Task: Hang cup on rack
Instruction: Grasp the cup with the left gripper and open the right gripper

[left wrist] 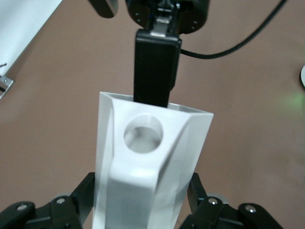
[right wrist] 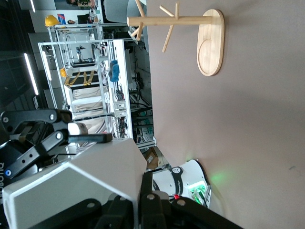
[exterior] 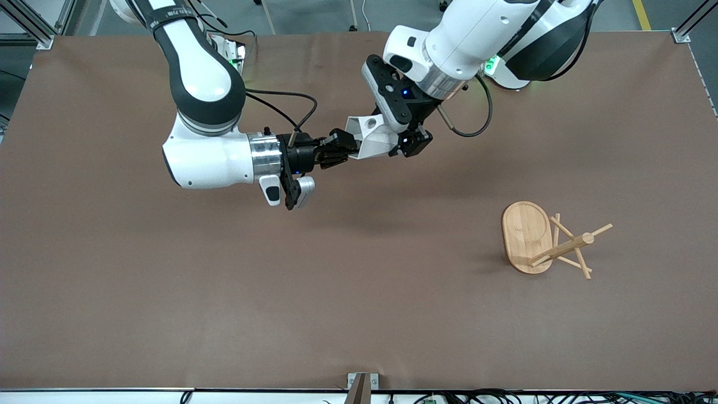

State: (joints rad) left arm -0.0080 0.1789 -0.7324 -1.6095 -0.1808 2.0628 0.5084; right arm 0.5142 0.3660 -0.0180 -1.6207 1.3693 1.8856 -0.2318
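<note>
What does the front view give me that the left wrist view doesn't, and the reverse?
Front view only: the rack standing on the table toward the left arm's end, and both arms meeting in the air. Left wrist view only: a close look at the handle's round hole. Both: the cup, with the right tool shut on its rim and the left tool closing around its body.

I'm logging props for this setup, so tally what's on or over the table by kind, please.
White cup, held in the air between both hands: 1
Bamboo rack, standing on the table: 1
Total: 2
</note>
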